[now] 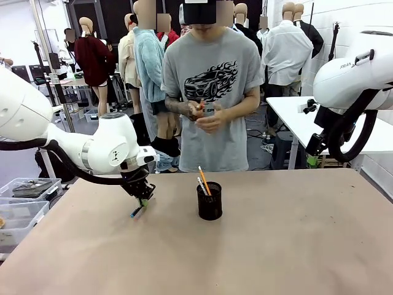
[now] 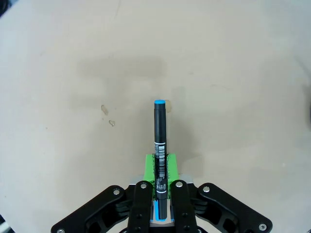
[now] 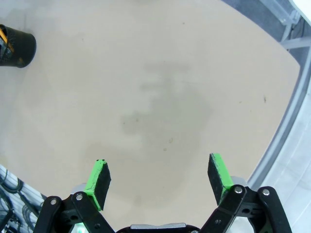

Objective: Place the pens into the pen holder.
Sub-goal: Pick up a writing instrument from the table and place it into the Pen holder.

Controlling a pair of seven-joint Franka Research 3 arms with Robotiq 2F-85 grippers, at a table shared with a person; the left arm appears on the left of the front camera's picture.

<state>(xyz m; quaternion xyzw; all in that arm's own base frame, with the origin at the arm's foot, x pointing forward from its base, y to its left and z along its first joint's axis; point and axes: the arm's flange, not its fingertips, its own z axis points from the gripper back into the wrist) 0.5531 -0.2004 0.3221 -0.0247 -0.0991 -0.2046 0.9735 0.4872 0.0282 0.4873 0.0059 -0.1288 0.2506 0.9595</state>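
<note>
Left hand (image 2: 160, 164) clamped on dark pen (image 2: 160, 136), blue end sticking out past pads, tip low near desk (image 1: 295, 246), left of pen holder (image 1: 209, 208). Right hand (image 3: 159, 175) wide, holding nothing.

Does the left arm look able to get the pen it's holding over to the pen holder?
Probably yes. The left gripper, jaws shut on the blue-ended pen, hangs beside the pen holder, with nothing on the table between them. Two pens already stand inside, yet room seems left.
</note>
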